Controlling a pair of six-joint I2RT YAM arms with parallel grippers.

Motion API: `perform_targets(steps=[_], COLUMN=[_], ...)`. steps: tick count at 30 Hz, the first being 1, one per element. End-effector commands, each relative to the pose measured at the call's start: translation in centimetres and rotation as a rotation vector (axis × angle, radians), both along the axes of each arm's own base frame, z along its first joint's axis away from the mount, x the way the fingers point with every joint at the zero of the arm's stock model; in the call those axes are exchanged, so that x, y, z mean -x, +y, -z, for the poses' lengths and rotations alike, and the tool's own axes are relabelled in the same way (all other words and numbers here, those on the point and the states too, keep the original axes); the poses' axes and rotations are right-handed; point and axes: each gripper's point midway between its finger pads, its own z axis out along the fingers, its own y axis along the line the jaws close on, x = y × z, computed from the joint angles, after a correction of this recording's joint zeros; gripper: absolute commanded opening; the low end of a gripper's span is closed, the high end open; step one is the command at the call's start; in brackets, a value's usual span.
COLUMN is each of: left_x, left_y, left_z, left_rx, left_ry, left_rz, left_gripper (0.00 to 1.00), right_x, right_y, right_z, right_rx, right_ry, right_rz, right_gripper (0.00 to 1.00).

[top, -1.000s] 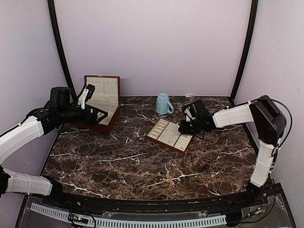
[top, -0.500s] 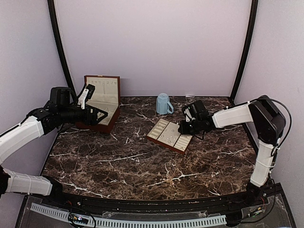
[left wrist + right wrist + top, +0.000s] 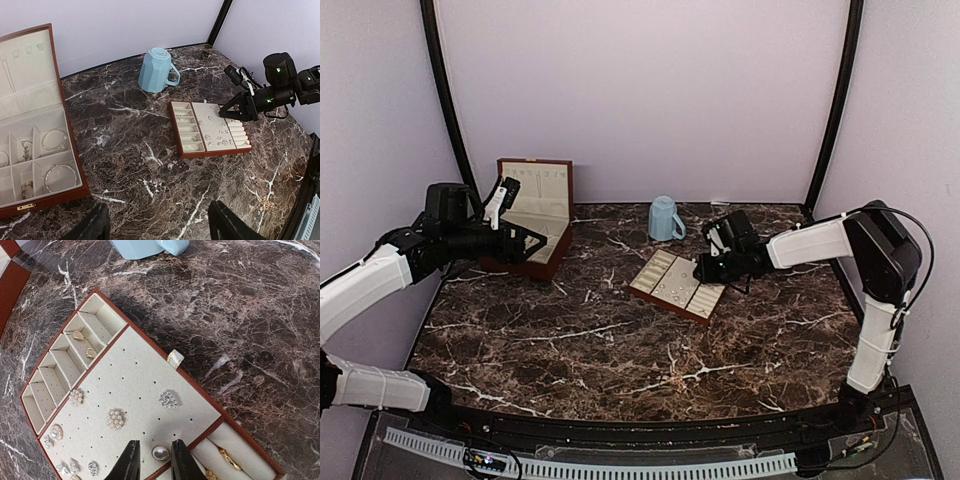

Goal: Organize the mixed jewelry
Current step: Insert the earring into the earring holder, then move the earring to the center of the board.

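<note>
Right pincer (image 3: 155,444) cropped at bottom edge, flanking a pearl stud (image 3: 160,453)

— Arms?
— Left arm (image 3: 365,285) and right arm (image 3: 810,243): white shells, black joints, a thin black cable looping off the right elbow.
— Hands?
— Left hand (image 3: 160,227) and right hand (image 3: 156,460) have black fingers.
</note>
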Motion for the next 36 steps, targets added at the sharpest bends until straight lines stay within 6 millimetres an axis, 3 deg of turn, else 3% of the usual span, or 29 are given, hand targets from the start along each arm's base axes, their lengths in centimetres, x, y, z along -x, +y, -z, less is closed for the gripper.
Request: perform_targets(steps=[1, 9, 22, 28, 36], left_x=[0.3, 0.3, 0.3, 0.4, 0.4], left_y=[0.1, 0.2, 1.1, 2.2, 3.1], left_z=[0.3, 0.3, -0.5, -1.2, -1.6], left_rx=[-0.004, -0.006, -0.020, -0.036, -0.053], left_ry=[-0.003, -0.004, -0.058, -0.114, -0.156], left_rz=[0.010, 0.008, -0.039, -0.089, -0.133], left_gripper=[0.70, 0.70, 0.70, 0.70, 0.70], right_x=[-0.6, -0.9, 0.0, 4.1, 12.3], right_y=[-0.7, -1.0, -1.4, -2.9, -5.2], right_z=[-0.6, -1.5, -4.6, -6.8, -4.5], right_rx=[0.030, 0.046, 0.012, -0.042, -0.114], right_ry=[-0.014, -0.038, -0.079, -0.060, 0.055], right_rz=[0.019, 0.024, 0.018, 0.007, 0.005], right_gripper=[0.24, 0.28, 0.22, 0.22, 0.26])
